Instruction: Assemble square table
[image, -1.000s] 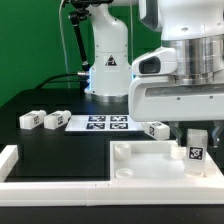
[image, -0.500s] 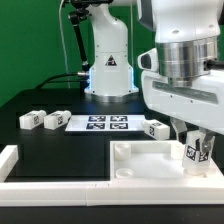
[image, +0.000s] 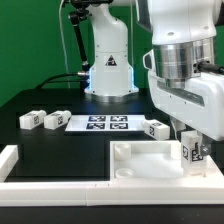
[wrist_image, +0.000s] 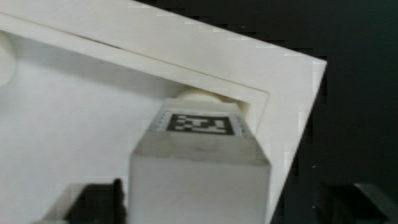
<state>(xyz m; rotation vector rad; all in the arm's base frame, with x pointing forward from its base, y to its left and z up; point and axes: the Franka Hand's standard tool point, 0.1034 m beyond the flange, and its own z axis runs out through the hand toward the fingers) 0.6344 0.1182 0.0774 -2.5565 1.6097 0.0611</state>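
The square table's white top (image: 140, 165) lies recess-up at the front, toward the exterior view's right. A white tagged leg block (image: 193, 152) stands upright in its corner socket nearest that right side. My gripper (image: 192, 140) hangs over this leg with a finger on each side. In the wrist view the leg (wrist_image: 199, 150) rises from the corner of the top (wrist_image: 107, 80), and the gripper (wrist_image: 222, 205) straddles it. Dark gaps show between the leg and both fingers (wrist_image: 98, 203), so the jaws stand open around it.
Two loose leg blocks (image: 30, 119) (image: 57, 120) lie on the black mat at the exterior view's left. A third (image: 157, 129) lies beside the marker board (image: 105, 123). A low white border wall (image: 18, 160) runs along the front. The robot's base (image: 108, 60) stands behind.
The hand has turned over the corner. The jaws have widened and let go of the leg, which stays standing in the socket.
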